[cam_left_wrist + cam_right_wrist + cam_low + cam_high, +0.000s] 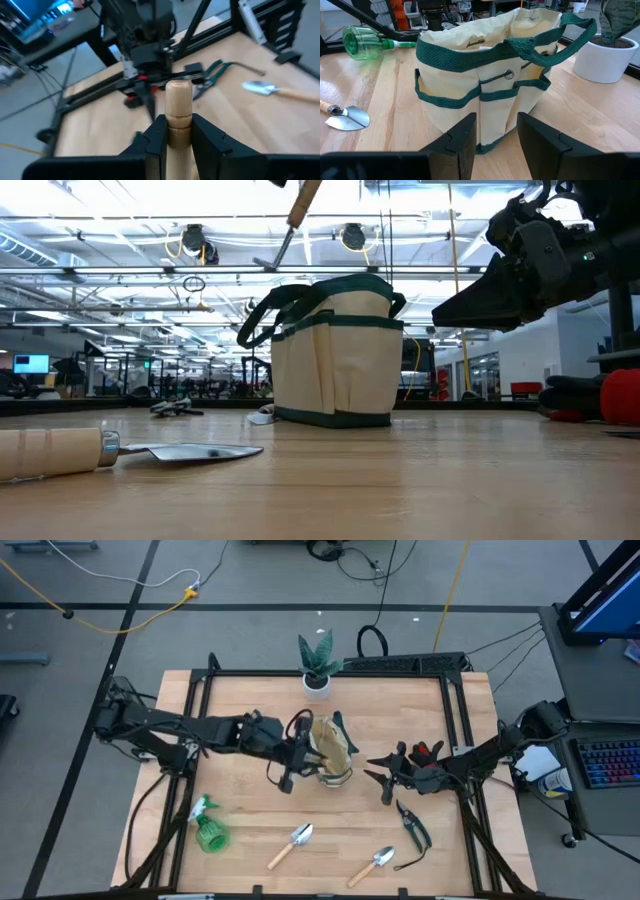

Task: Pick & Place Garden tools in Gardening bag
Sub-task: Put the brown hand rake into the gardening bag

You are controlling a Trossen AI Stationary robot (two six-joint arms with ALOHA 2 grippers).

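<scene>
Gardening bag on wooden table, left pincer gripping wooden handle, right pincer open, empty.

I count on the table: gardening bag centre, spray bottle, two trowels, pruners, potted plant.

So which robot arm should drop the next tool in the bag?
Probably the left. Its gripper already clamps a wooden-handled tool right beside the gardening bag. The right gripper is open and empty, facing the bag.
</scene>
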